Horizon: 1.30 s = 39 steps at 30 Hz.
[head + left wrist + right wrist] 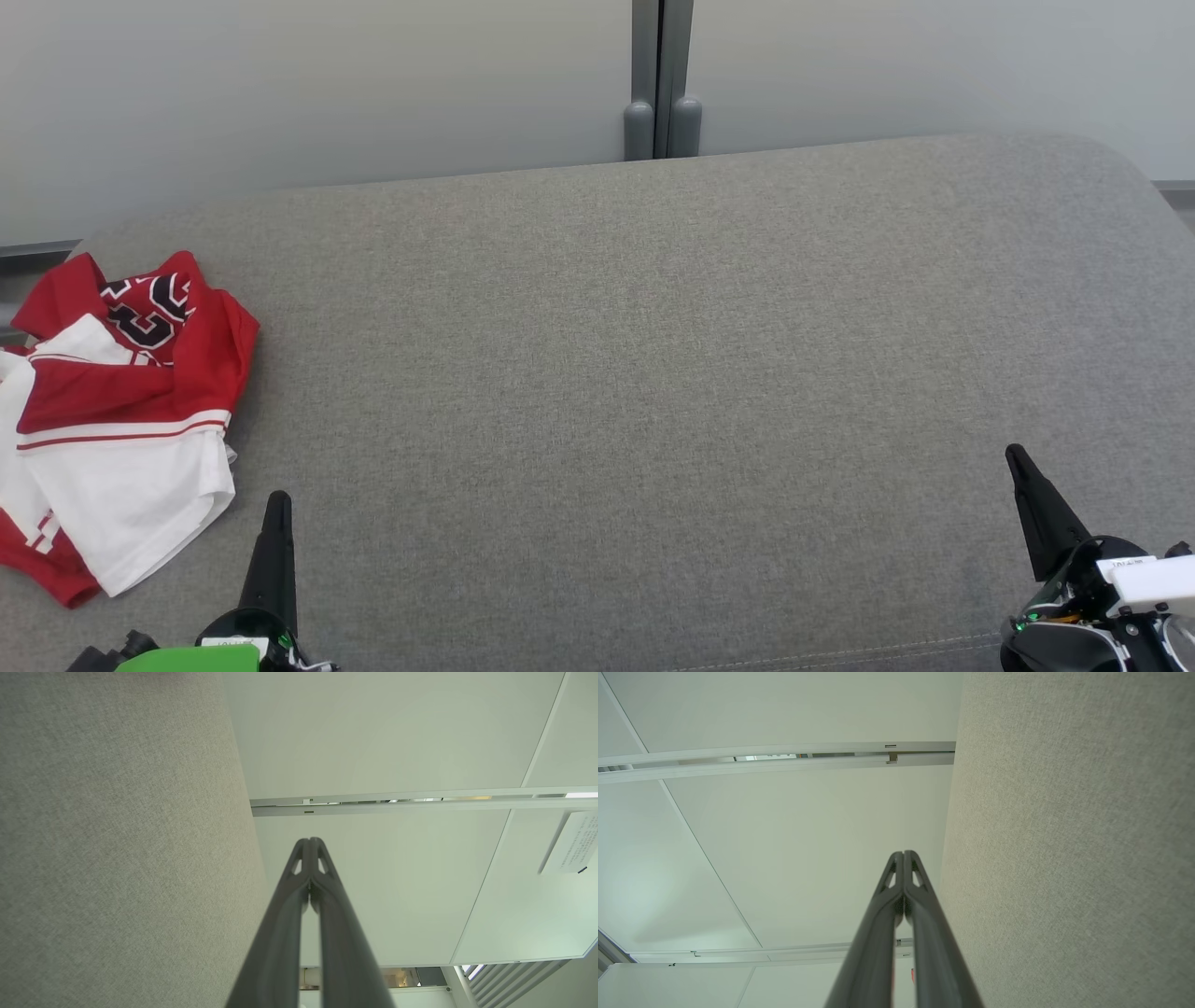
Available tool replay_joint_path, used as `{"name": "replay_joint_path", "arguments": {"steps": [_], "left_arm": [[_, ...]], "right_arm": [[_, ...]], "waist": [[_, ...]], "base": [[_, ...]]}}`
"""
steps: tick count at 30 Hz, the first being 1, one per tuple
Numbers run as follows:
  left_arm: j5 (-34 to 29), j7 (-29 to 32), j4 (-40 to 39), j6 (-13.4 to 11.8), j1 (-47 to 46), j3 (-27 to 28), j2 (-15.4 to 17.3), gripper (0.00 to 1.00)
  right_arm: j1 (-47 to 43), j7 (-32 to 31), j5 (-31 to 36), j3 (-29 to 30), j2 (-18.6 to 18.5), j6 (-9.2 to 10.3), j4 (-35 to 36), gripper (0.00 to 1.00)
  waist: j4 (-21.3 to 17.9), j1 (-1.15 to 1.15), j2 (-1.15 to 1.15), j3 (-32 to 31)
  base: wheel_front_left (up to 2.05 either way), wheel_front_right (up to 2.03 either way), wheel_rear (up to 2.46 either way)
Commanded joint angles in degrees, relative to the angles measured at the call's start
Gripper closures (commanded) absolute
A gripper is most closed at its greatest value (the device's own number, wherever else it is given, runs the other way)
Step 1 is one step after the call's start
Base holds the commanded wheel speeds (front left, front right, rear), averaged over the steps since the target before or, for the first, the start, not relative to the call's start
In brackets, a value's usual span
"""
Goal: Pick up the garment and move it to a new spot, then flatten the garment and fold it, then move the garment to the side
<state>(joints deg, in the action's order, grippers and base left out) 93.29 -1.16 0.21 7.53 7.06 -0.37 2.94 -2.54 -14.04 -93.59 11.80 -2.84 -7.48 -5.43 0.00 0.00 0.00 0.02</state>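
Nearest the robot, at the lower left of the head view, the left gripper [277, 502] points up over the grey upholstered surface [635, 373], its two dark fingers pressed together into a single spike with nothing between them. A bright green patch [187, 660] shows on its wrist at the bottom edge. At the lower right, the right gripper [1018, 459] leans slightly to the left, also fully closed and empty, with a white labelled block [1150, 577] on the wrist behind it. In each wrist view the fingertips meet at the tips, with grey fabric to one side and pale panels beyond. Just up and to the left of the left gripper lies the garment [121, 411], a crumpled red and white shirt. It has a white lower part with a thin red stripe, a red band across the middle and dark lettering outlined in white near its far end. It rests on the surface at its left edge, partly cut off by the picture's left border. The garment is near the left gripper without touching it and lies well apart from the right gripper. Beyond the garment the grey fabric stretches bare to its rounded far edge. Behind that stand pale wall panels [327, 84], joined by a grey upright post [661, 84] at the middle.
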Motion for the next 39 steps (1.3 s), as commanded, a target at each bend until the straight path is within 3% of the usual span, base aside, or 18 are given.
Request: {"name": "replay_joint_path", "arguments": {"steps": [1,39], "left_arm": [[-0.2,0.0,-0.2,0.1,0.6,0.2,-0.1,1.0],[-0.2,0.1,-0.2,0.1,0.6,0.2,-0.1,1.0]], "right_arm": [[-0.6,-0.1,-0.1,0.1,-0.1,-0.02,0.2,1.0],[-0.6,-0.1,-0.1,0.1,-0.1,-0.02,0.2,1.0]], "waist": [[0.0,0.0,0.0,0.0],[0.0,0.0,0.0,0.0]], "base": [[0.0,0.0,0.0],[0.0,0.0,0.0]]}}
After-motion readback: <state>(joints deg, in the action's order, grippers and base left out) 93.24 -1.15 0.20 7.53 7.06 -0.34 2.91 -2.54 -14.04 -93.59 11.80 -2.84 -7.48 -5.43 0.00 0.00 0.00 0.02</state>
